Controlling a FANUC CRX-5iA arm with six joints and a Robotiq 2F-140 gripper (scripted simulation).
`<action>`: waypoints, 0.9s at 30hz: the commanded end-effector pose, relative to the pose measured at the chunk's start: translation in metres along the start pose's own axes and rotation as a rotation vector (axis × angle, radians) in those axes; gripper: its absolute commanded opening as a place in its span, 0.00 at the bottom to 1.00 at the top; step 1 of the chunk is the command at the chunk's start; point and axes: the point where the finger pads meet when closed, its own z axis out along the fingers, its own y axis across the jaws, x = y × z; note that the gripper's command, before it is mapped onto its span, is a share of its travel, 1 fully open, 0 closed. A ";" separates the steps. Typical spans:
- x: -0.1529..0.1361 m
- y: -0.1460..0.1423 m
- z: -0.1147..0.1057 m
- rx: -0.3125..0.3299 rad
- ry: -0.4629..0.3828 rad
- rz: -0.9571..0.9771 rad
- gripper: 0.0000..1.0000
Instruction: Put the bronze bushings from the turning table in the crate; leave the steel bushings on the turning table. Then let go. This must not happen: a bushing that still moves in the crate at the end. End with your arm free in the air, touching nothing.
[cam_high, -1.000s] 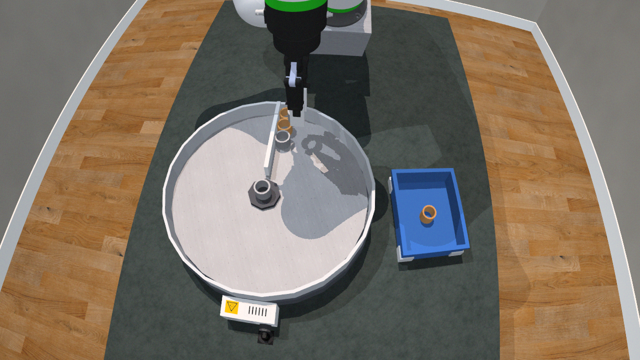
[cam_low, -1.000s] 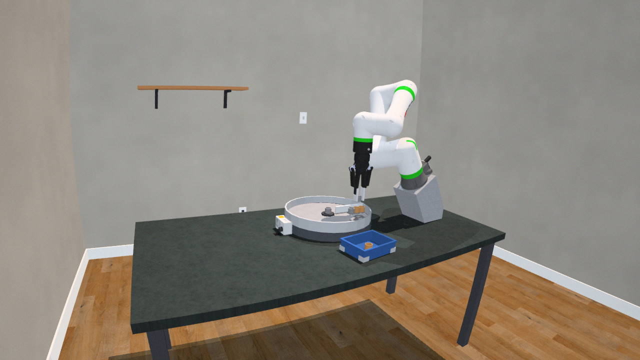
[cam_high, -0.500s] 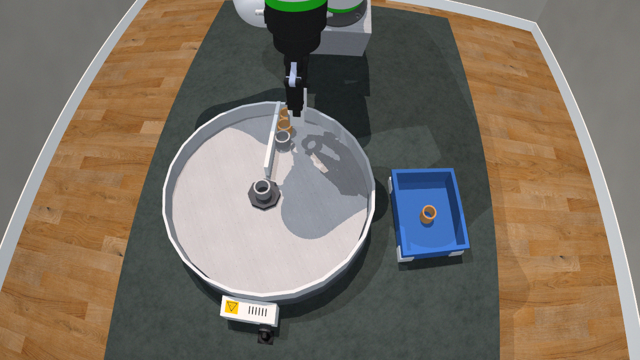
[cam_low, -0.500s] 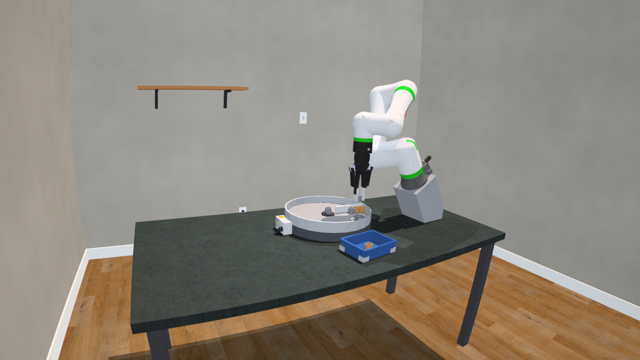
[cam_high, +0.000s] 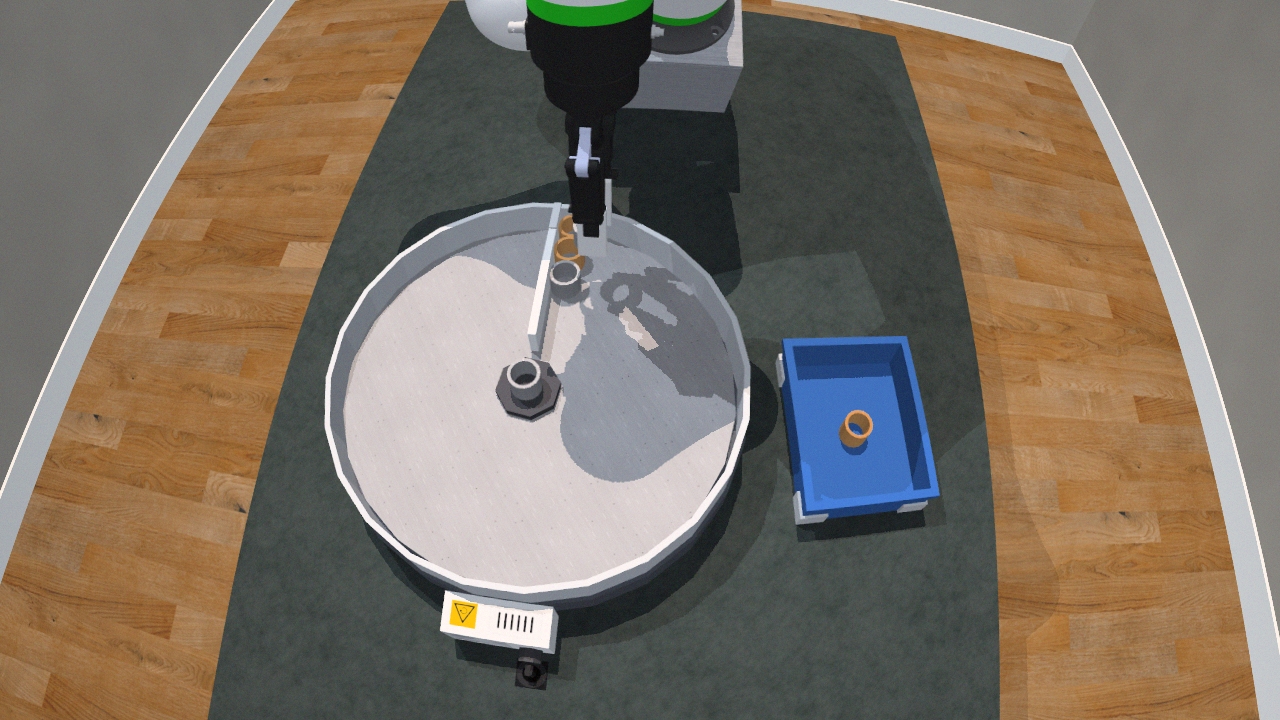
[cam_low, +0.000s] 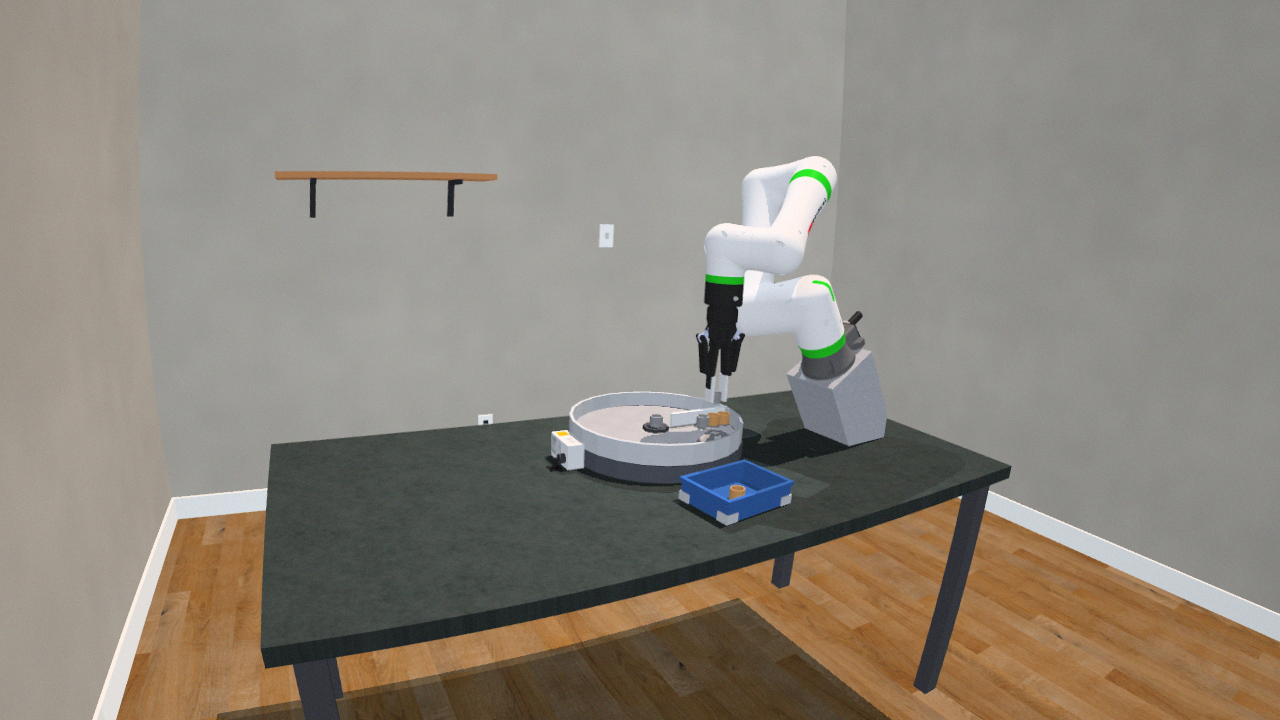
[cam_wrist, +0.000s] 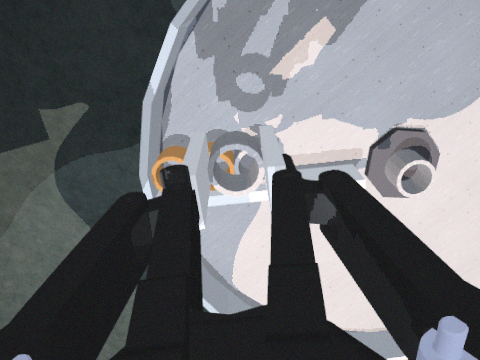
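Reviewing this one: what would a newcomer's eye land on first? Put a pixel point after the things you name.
Probably the big round turning table (cam_high: 447, 465) (cam_low: 654, 442) (cam_wrist: 425, 55) with its pale floor. Next, the blue crate (cam_high: 827, 494) (cam_low: 760, 497) beside it, one orange ring (cam_high: 853, 441) (cam_low: 736, 493) inside. Then the gripper (cam_high: 590, 234) (cam_low: 717, 394) (cam_wrist: 234, 150) over the table's edge, a grey ring (cam_wrist: 237, 192) between its fingers.

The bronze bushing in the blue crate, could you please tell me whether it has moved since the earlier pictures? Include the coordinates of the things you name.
No, the bronze bushing (cam_high: 853, 439) (cam_low: 736, 493) keeps its place relative to the crate's walls (cam_high: 868, 506) (cam_low: 759, 503).
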 end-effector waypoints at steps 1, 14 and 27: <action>-0.001 0.005 0.000 0.000 0.002 -0.001 0.00; -0.028 0.080 0.000 0.000 0.002 -0.001 0.00; -0.047 0.135 0.000 0.000 0.002 -0.001 0.00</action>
